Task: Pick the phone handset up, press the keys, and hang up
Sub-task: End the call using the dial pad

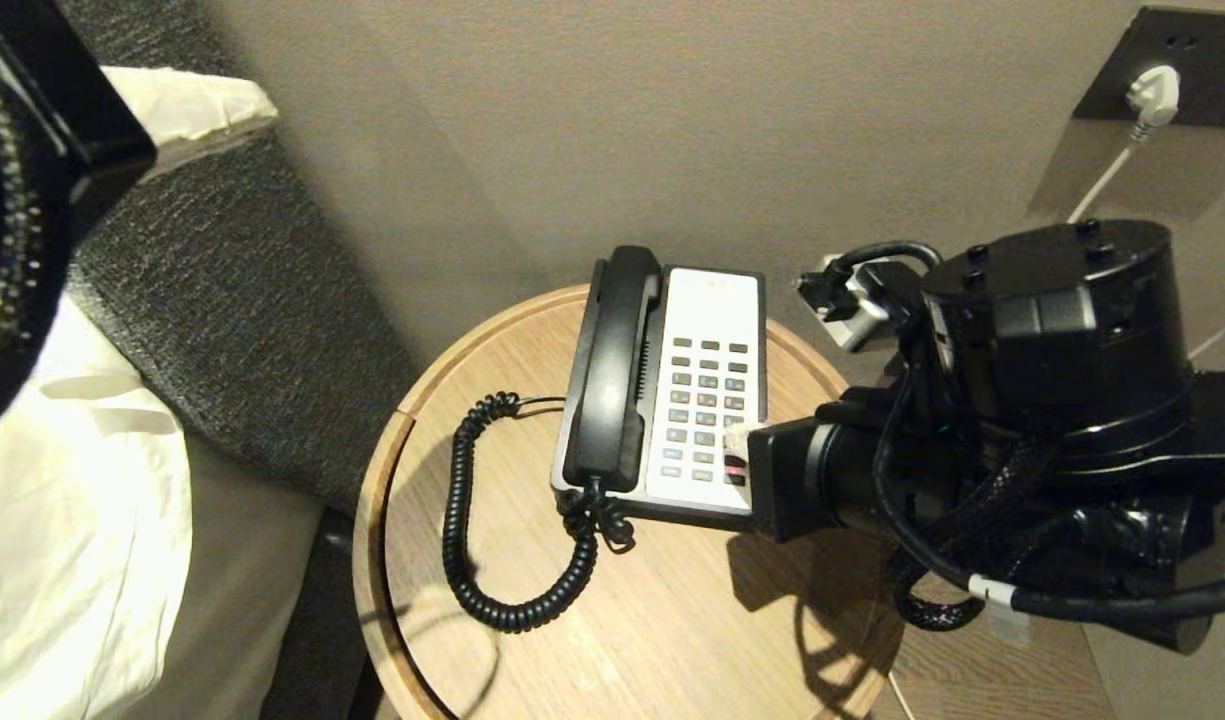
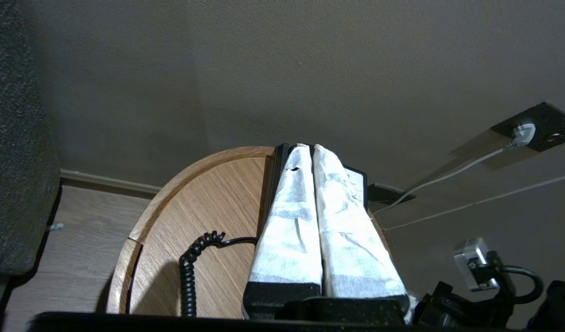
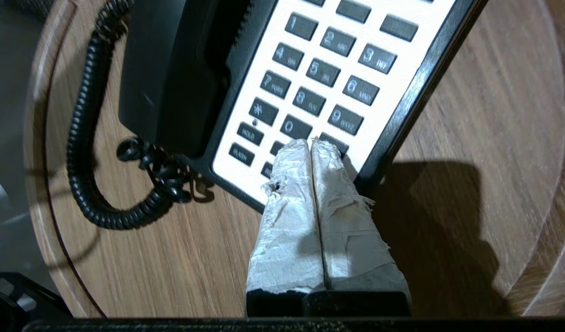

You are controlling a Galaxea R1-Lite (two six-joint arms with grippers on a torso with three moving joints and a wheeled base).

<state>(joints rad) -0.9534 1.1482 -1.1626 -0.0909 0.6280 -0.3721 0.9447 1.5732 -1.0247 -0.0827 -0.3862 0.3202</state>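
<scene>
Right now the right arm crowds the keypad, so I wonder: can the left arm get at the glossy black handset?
Probably yes: the glossy black handset lies uncovered in its cradle; the right tool sits beside it.

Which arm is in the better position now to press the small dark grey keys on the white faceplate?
The right. The right gripper, fingers together, has its tips over the bottom rows of the small dark grey keys. The left gripper, shut, hangs farther from the telephone.
</scene>
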